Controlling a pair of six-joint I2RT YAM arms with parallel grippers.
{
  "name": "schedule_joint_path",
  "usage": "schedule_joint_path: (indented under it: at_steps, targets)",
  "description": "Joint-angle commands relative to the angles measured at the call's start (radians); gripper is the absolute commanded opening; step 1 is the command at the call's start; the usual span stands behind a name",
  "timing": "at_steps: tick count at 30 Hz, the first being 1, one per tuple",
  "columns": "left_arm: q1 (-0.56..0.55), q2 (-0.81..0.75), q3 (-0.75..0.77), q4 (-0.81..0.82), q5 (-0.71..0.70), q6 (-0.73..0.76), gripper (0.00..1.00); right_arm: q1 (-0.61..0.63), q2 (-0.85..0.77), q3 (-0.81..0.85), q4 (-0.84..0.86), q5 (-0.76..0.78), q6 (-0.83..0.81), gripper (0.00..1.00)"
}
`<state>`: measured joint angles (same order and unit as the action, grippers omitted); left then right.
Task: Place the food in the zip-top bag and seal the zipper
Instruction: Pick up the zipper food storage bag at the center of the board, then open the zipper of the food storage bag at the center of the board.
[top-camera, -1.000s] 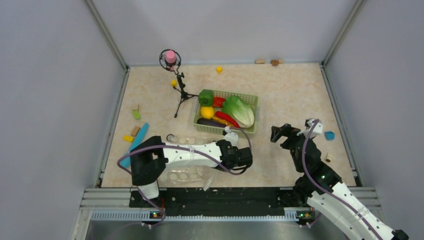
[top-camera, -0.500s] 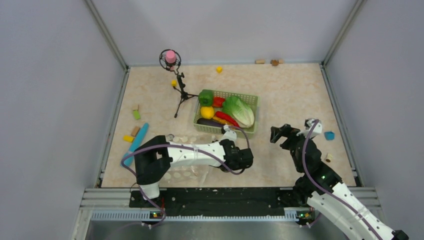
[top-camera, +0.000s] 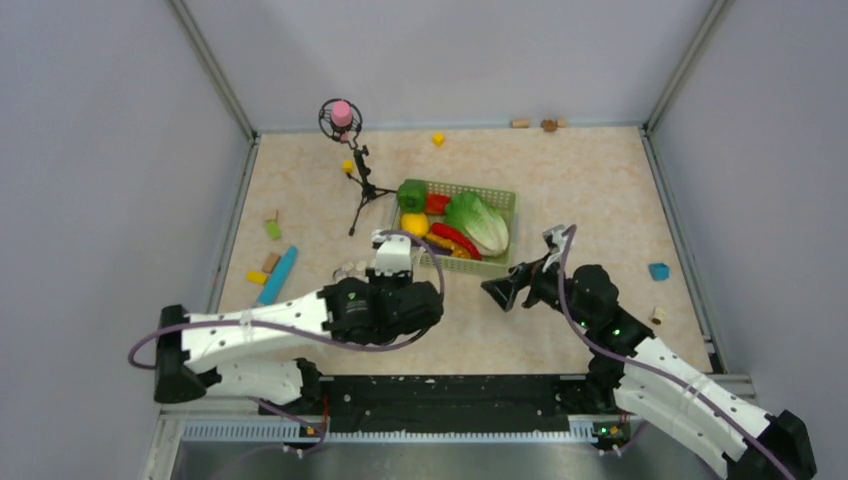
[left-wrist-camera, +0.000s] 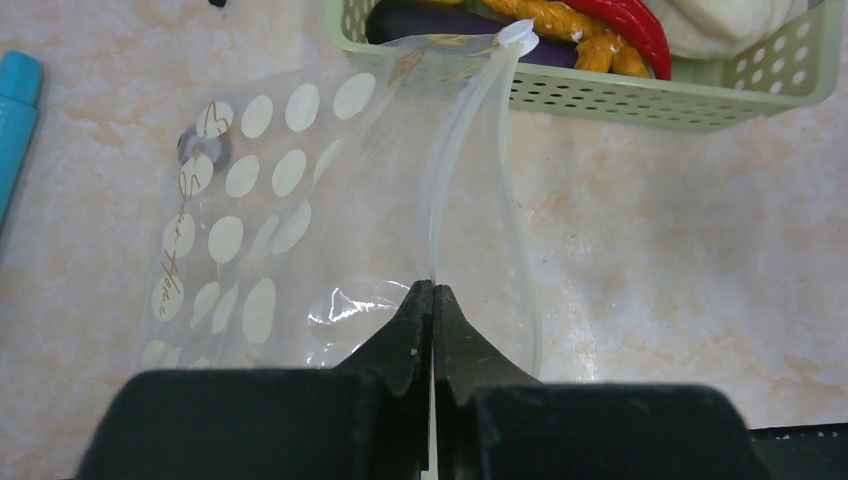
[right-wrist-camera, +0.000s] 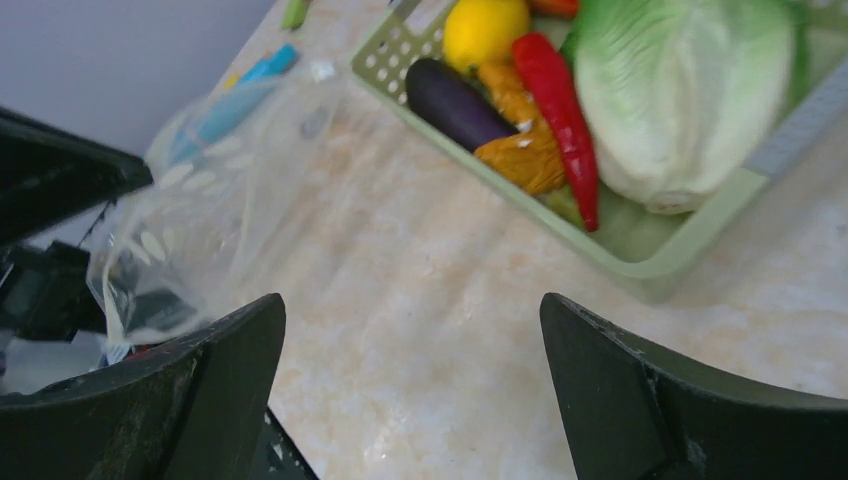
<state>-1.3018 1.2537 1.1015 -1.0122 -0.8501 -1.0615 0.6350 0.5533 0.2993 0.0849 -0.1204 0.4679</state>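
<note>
My left gripper (left-wrist-camera: 433, 290) is shut on the zipper (left-wrist-camera: 450, 170), the whitish strip at the mouth of the clear polka-dot zip-top bag (left-wrist-camera: 280, 200). It holds that edge up off the table, in front of the basket. From above, the left gripper (top-camera: 398, 300) hides most of the zip-top bag (top-camera: 352, 268). The food lies in the green basket (top-camera: 505, 200): cabbage (right-wrist-camera: 680, 100), chili (right-wrist-camera: 560, 100), eggplant (right-wrist-camera: 455, 105), lemon (right-wrist-camera: 485, 30), orange pieces (right-wrist-camera: 520, 140), pepper (top-camera: 411, 196). My right gripper (top-camera: 505, 290) is open and empty, facing the zip-top bag (right-wrist-camera: 190, 220) from the right.
A small black tripod stand with a pink top (top-camera: 345, 160) stands left of the basket. A blue tool (top-camera: 278, 275) lies at the left. Small blocks are scattered: yellow (top-camera: 438, 138), green (top-camera: 273, 229), blue (top-camera: 657, 270). Walls enclose the table.
The left gripper closed on the bag's mouth, swung left and raised it in front of the basket. The right arm reached left toward the bag, jaws still open.
</note>
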Motion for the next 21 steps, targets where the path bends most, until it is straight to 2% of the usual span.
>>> schedule_joint_path:
  at_steps: [1, 5, 9, 13, 16, 19, 21]
  targets:
    - [-0.004, -0.189, -0.133, 0.158, -0.066, 0.041, 0.0, 0.076, 0.189, 0.045, 0.233, -0.2, 0.01, 0.97]
    - [-0.002, -0.347, -0.223, 0.24, -0.072, 0.064, 0.0, 0.237, 0.331, 0.16, 0.24, -0.054, -0.022, 0.97]
    - [-0.002, -0.449, -0.261, 0.252, -0.089, 0.069, 0.0, 0.367, 0.478, 0.276, 0.293, 0.069, 0.008, 0.97]
    - [-0.002, -0.487, -0.264, 0.246, -0.083, 0.081, 0.0, 0.438, 0.63, 0.369, 0.346, 0.105, 0.032, 0.97]
    - [-0.002, -0.495, -0.262, 0.253, -0.082, 0.098, 0.0, 0.472, 0.736, 0.442, 0.322, 0.193, 0.05, 0.95]
    - [-0.002, -0.492, -0.256, 0.227, -0.109, 0.09, 0.0, 0.503, 0.818, 0.512, 0.271, 0.274, 0.045, 0.86]
    - [-0.002, -0.486, -0.24, 0.183, -0.127, 0.062, 0.0, 0.518, 0.853, 0.556, 0.206, 0.359, 0.033, 0.71]
